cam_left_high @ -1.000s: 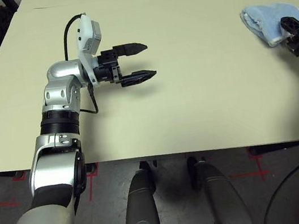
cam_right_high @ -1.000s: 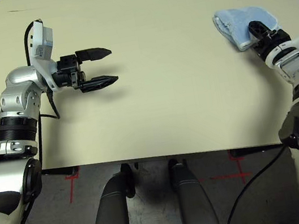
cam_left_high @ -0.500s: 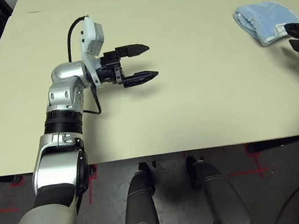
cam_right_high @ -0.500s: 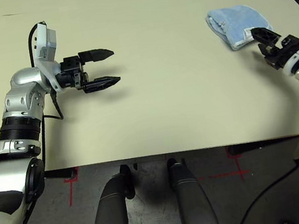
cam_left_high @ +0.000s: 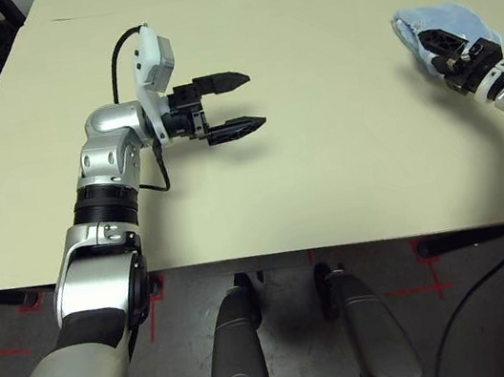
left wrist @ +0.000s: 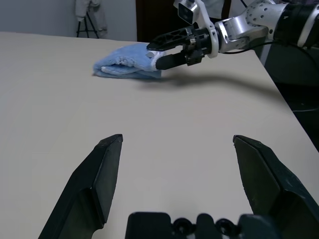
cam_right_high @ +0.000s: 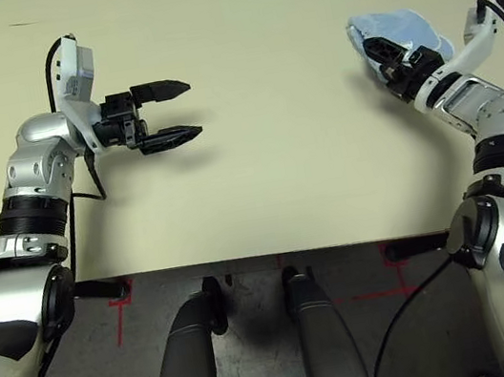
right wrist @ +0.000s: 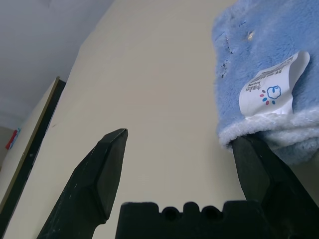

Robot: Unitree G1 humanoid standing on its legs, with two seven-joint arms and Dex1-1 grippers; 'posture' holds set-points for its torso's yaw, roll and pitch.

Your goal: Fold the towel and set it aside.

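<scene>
The towel (cam_left_high: 458,19) is a folded light-blue terry bundle lying at the table's far right, near the right edge. Its white tag (right wrist: 271,87) and white edging face my right gripper (cam_left_high: 436,43). That gripper is open at the towel's near end, with one finger (right wrist: 259,169) against the edging and bare table between the fingers. The left wrist view shows the towel (left wrist: 124,62) with the right gripper (left wrist: 155,54) at its end. My left gripper (cam_left_high: 252,100) hovers open and empty over the table's left middle, pointing right.
The cream table (cam_left_high: 345,163) stretches bare between the two arms. Its right edge runs just past the towel, and its front edge lies just ahead of the robot's body. Dark floor lies beyond the left edge.
The right gripper, which had drawn back off the towel half a second ago, has moved forward onto its near end again. The left arm has held still.
</scene>
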